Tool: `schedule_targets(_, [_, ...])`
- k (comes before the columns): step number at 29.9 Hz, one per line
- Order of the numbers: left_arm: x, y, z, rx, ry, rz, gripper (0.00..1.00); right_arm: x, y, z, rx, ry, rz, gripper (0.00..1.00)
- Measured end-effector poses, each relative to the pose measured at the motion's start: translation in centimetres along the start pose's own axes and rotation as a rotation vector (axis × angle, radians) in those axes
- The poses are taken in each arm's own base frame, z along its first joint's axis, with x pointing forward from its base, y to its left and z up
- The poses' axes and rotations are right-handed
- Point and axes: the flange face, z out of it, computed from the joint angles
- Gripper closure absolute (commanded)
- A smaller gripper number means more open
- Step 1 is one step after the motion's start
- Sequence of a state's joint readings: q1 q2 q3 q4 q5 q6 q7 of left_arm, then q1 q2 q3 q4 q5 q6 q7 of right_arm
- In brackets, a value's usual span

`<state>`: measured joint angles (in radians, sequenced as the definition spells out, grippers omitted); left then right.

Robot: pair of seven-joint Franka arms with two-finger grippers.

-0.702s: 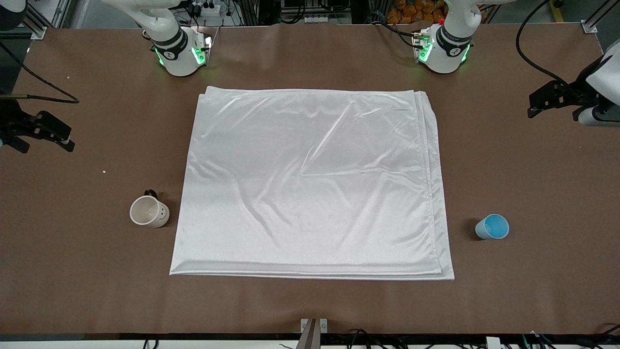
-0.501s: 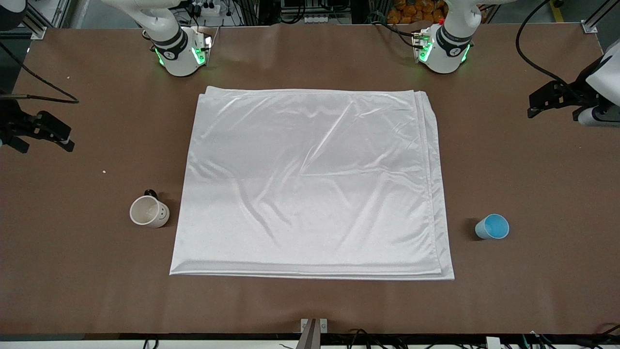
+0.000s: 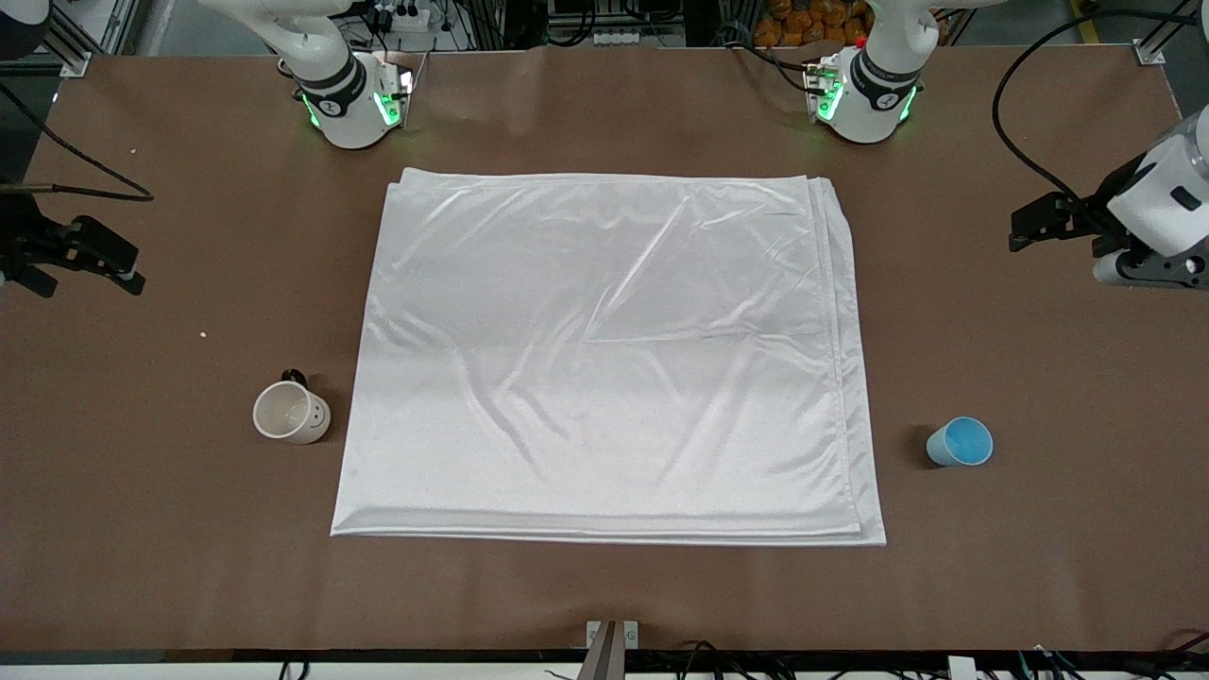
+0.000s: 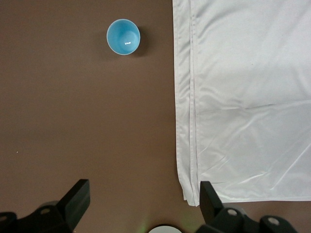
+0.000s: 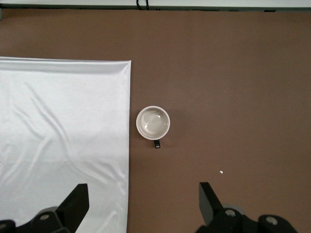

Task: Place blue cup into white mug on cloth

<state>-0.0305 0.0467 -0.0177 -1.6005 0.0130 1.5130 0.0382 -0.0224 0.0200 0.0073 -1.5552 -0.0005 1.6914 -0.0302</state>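
— Down at the near edge of the table (image 3: pixel 604 595), what do you see first?

— Bare brown top, then the cloth (image 3: pixel 604 359) spread flat in the middle, folded in layers. Taking the cloth as a clock face with twelve toward the arm bases, the cup (image 3: pixel 960 442) stands upright at about four o'clock, just off the cloth toward the left arm's end. The mug (image 3: pixel 291 413) stands upright at about eight o'clock, beside the cloth toward the right arm's end, its handle turned toward twelve.

— So neither one is on the cloth?

— Neither. Both sit on the bare table, well apart, the whole cloth between them.

— And the grippers?

— The left gripper (image 3: pixel 1058 222) hangs over bare table at about two o'clock, fingers spread, nothing in them. The right gripper (image 3: pixel 80 255) is over the table at about ten o'clock, also spread and empty; that arm looks to be waiting.

— What might go wrong?

— My guess: the cup is light and tapered, so a pinch high on the rim could tip it or squeeze it out. The satin looks slippery; setting the mug down on a wrinkle could leave it leaning, and the cup might then catch the mug's rim.
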Motion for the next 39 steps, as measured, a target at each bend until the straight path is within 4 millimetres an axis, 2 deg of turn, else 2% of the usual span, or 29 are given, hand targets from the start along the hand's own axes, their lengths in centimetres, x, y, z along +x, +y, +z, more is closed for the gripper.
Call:
schedule_targets(12, [4.4, -0.8, 4.6, 0.039, 0.017, 0.0, 0.0, -0.5, 0.0, 0.4, 0.001, -0.05, 0.0, 0.0])
schedule_targets(20, [7.7, -2.7, 9.9, 0.043, -0.003, -0.021, 0.0, -1.1, 0.4, 2.0, 0.004, -0.132, 0.008, 0.0])
schedule_targets(26, [10.2, -4.6, 14.1, 0.039, 0.004, -0.043, 0.0, -0.8, 1.0, 6.0, 0.008, -0.245, 0.017, 0.0])
schedule_targets(32, [11.9, -6.8, 17.3, 0.035, 0.036, -0.068, 0.0, -0.5, 0.9, 10.7, 0.013, -0.336, 0.015, 0.0])
schedule_targets(39, [14.0, -7.1, 21.0, 0.036, 0.077, -0.066, 0.0, -0.2, 0.8, 16.4, 0.015, -0.38, 0.013, 0.0])
